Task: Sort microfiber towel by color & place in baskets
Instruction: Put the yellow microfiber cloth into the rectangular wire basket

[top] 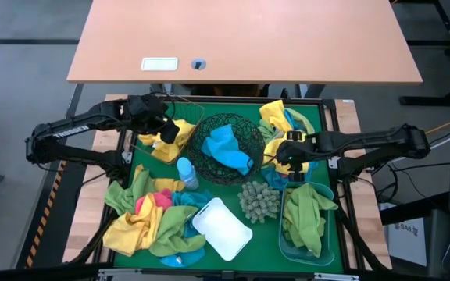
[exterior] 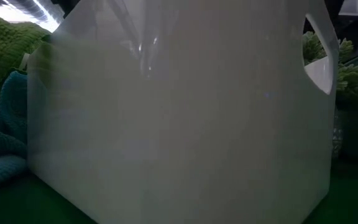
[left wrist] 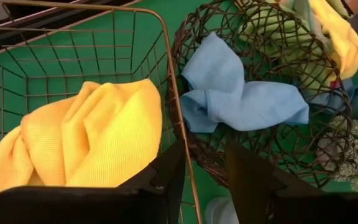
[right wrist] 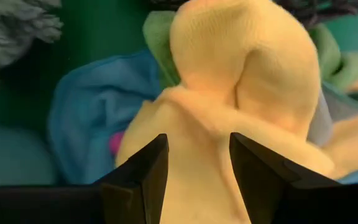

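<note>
The left gripper point(left wrist: 204, 171) is open and empty above the wire basket's point(left wrist: 166, 74) rim, where a yellow towel point(left wrist: 98, 137) lies. A blue towel point(left wrist: 241, 99) sits in the black mesh bowl point(left wrist: 328, 93) just right. The right gripper point(right wrist: 197, 168) hangs open over a yellow towel pile point(right wrist: 241, 74) on the counter's right.

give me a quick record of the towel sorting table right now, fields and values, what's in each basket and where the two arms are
wire basket: one yellow towel
black mesh bowl: one blue towel
blue tub: green towels
white tub: nothing visible inside
unsorted pile: mixed colours, near left of the mat
second pile: yellow, blue and green, far right
left tool: open, empty, over the wire basket's rim
right tool: open, above a yellow towel in the second pile
</note>
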